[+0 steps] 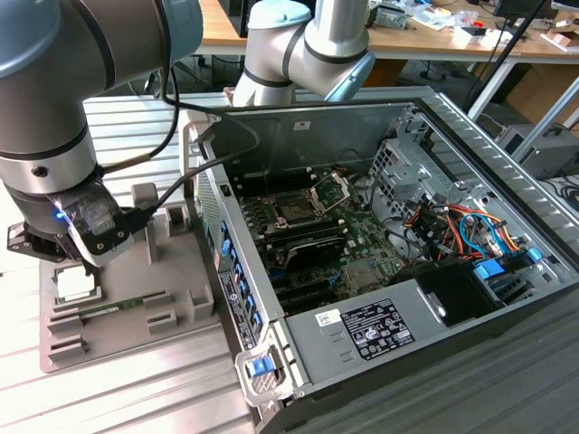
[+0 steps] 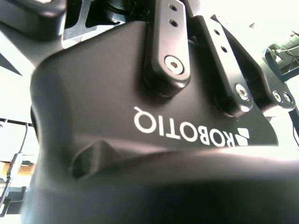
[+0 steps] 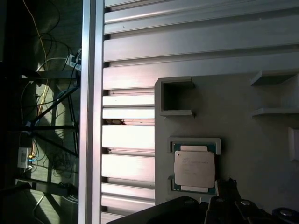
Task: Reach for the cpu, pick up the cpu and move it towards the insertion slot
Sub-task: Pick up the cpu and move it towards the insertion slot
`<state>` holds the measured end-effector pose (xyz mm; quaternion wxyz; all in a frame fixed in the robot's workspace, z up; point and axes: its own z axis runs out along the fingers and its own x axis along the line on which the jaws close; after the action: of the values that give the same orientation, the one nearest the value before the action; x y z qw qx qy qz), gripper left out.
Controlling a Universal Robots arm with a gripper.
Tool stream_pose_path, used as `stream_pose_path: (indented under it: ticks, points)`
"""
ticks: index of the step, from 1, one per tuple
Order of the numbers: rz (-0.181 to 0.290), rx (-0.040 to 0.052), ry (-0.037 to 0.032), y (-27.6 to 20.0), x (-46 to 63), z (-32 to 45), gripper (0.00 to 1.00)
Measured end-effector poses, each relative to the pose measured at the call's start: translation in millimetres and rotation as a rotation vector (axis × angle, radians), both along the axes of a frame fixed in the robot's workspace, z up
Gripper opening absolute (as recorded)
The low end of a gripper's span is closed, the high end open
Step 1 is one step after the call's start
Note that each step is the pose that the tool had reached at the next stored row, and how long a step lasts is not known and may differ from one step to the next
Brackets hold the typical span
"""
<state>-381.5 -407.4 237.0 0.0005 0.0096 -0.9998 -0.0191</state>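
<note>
Ribbed aluminium bench (image 1: 136,389) runs under everything, with an open grey steel computer case (image 1: 344,113) on the exterior view's right and a moulded grey plastic tray (image 1: 136,271) on its left. Down in a shallow nest of that tray lies the cpu (image 1: 77,285), a thin square chip with a silvery lid and green rim. It sits flat and untouched, and the black gripper (image 1: 56,256) hangs just above it; it is fully closed, on nothing. Well apart, inside the case, sits the insertion slot (image 1: 294,212), a dark square socket whose shiny hinged metal frame looks raised. I'd guess the chip is light, stiff, slick on top and delicate underneath, so two opposite edges look the place to pinch, gently and level.
</note>
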Motion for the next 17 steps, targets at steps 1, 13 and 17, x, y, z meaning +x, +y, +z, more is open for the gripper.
stream_pose_path:
  ticks: [1, 13, 17]
  points:
    - [0.000, 0.0000, 0.0000, 0.0, 0.0, -0.4, 0.10]
    - [0.000, 0.0000, -0.0001, 0.0, 0.0, -3.5, 0.10]
    - [0.000, 0.0000, -0.0001, 0.0, 0.0, -4.8, 0.10]
